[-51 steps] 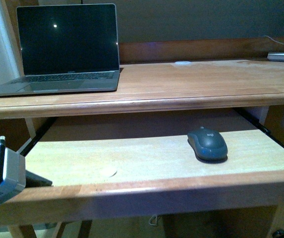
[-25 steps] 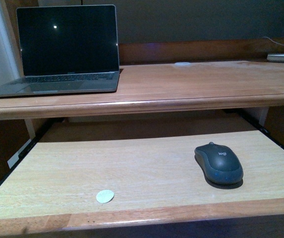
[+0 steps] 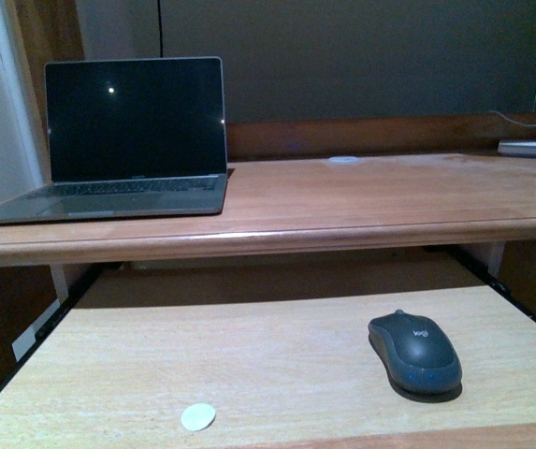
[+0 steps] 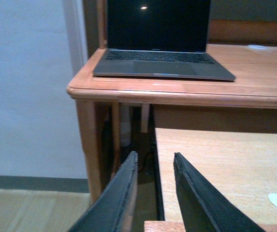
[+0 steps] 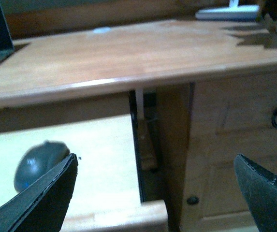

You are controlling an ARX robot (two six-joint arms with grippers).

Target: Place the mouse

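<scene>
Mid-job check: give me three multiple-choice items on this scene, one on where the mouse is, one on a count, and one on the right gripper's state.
1. Where does the mouse lie?
A) on the floor
B) on a chair
C) on the pull-out tray, in its right part

2. How many white round discs lie on the tray?
A) one
B) two
C) four

3. The right gripper is:
A) shut on the mouse
B) open and empty
C) shut and empty

Answers:
1 C: the front view shows it resting on the tray, right of the middle.
2 A: a single disc shows near the tray's front edge.
3 B: its fingers stand wide apart with nothing between them.
</scene>
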